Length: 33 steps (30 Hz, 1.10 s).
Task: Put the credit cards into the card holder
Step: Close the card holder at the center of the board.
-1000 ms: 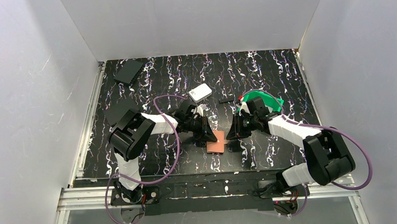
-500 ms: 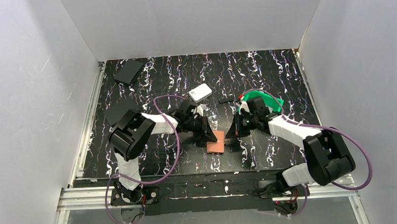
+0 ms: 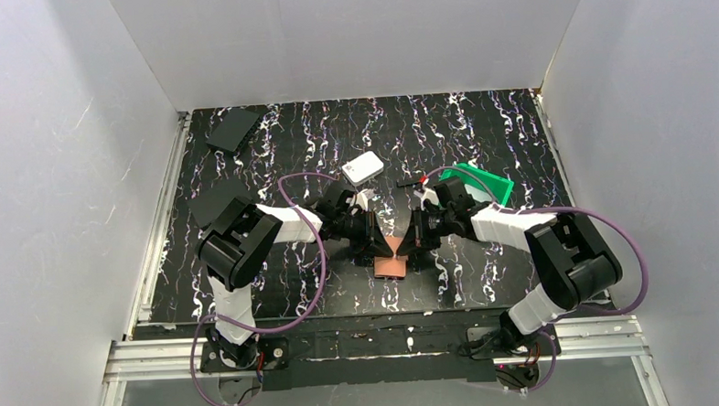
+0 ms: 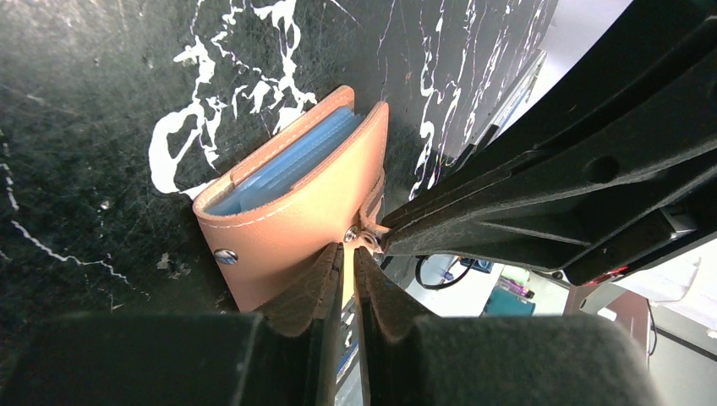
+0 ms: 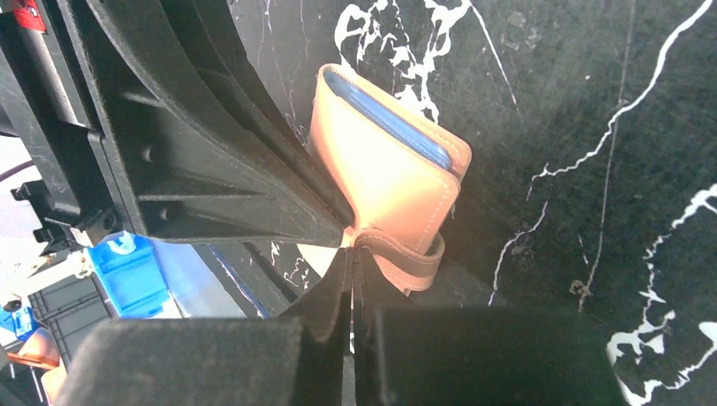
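The card holder (image 3: 394, 262), a small orange-brown leather wallet, lies folded on the black marbled table between my two grippers. Its light-blue inner panels (image 4: 287, 166) show at the open edge. My left gripper (image 3: 380, 247) is shut on the wallet's near edge (image 4: 348, 256), beside the snap stud (image 4: 225, 255). My right gripper (image 3: 407, 247) is shut, with its tips (image 5: 351, 254) pinching the end of the curled snap tab (image 5: 412, 264). The fingertips of both grippers meet at the tab. I cannot pick out any credit cards with certainty.
A white rounded box (image 3: 363, 168) lies behind the left gripper. A green plastic bin (image 3: 481, 181) stands behind the right arm, with a small dark item (image 3: 411, 181) beside it. Two dark flat rectangles (image 3: 233, 129) (image 3: 215, 201) lie at the back left. White walls enclose the table.
My right gripper has moved left, up to the wallet's tab, uncovering more of the green bin. The left gripper and wallet have stayed in place.
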{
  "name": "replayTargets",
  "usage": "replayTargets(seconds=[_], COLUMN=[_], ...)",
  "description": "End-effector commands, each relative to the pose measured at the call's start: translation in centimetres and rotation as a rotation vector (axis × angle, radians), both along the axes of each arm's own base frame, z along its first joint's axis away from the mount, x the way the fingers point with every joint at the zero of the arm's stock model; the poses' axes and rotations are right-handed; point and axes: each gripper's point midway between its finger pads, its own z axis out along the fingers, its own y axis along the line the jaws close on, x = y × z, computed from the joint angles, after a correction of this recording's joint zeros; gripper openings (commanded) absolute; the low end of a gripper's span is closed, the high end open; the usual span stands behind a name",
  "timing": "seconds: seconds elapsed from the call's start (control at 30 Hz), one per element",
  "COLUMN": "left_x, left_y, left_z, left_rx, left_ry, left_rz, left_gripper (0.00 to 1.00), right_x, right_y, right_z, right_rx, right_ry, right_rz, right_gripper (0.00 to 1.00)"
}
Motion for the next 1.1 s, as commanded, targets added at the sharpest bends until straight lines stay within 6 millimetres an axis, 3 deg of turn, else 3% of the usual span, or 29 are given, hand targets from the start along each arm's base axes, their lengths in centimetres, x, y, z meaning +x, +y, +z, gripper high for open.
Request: replayTargets(seconds=[0.0, 0.17, 0.43, 0.7, 0.87, 1.07], left_x=[0.4, 0.4, 0.4, 0.4, 0.4, 1.0], left_y=[0.7, 0.7, 0.6, 0.5, 0.4, 0.6], left_z=[-1.6, -1.5, -1.6, -1.4, -1.2, 0.7], left_rx=[0.055, 0.052, 0.048, 0.043, 0.035, 0.000], left_ry=[-0.006, -0.007, -0.007, -0.005, -0.010, -0.041], left_rz=[0.020, 0.020, 0.016, 0.014, 0.008, 0.023], left_gripper=[0.10, 0.10, 0.09, 0.09, 0.09, 0.12], right_x=[0.8, 0.7, 0.6, -0.2, -0.7, -1.0], right_y=[1.1, 1.0, -0.8, 0.6, 0.4, -0.2], right_z=[0.5, -0.1, -0.6, -2.3, -3.6, -4.8], right_rx=[0.020, -0.001, -0.147, -0.237, -0.285, -0.332], right_ry=[-0.028, -0.014, -0.038, -0.029, 0.005, 0.032], right_rz=[0.028, 0.032, 0.044, 0.086, 0.089, 0.105], right_gripper=[0.01, 0.01, 0.01, 0.01, 0.01, 0.01])
